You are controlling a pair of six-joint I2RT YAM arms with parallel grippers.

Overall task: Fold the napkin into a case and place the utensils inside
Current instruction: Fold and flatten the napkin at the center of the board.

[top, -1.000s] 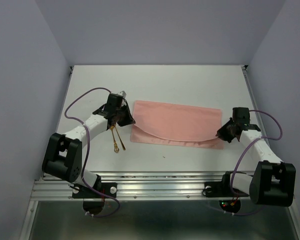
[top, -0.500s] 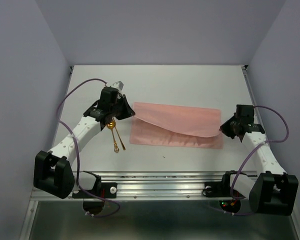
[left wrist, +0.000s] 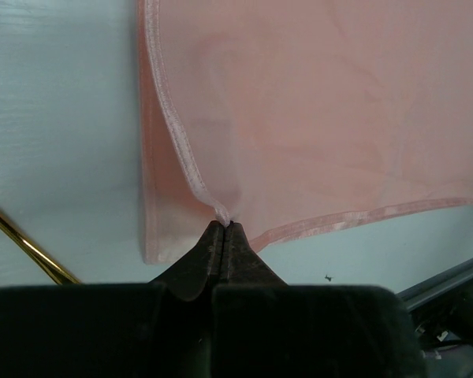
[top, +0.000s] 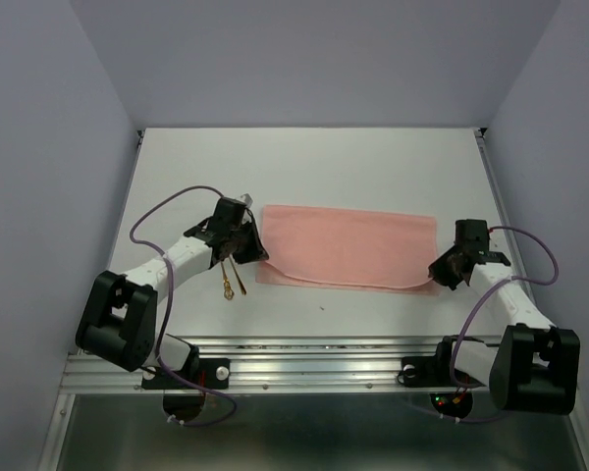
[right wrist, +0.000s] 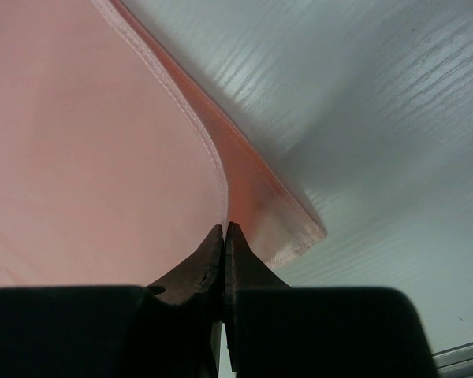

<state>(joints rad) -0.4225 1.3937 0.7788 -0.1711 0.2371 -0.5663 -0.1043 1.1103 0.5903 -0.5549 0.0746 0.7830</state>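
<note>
Stretched low from the near-left base, elbow bent outward, with the left claw (left wrist: 223,228) pressed together on the near-left corner of the thin salmon-pink cloth napkin (top: 353,245), just right of two slender gold metal utensils (top: 232,278) lying close together on the white table (top: 324,167). Folded into a wide two-layer rectangle mid-table, upper hem lifted slightly at both near corners. Angled in likewise from the near-right base, with the right claw (right wrist: 224,230) pinching the napkin's near-right corner hem.

Utensils (left wrist: 24,241) partly behind left tool (left wrist: 223,229)
</note>
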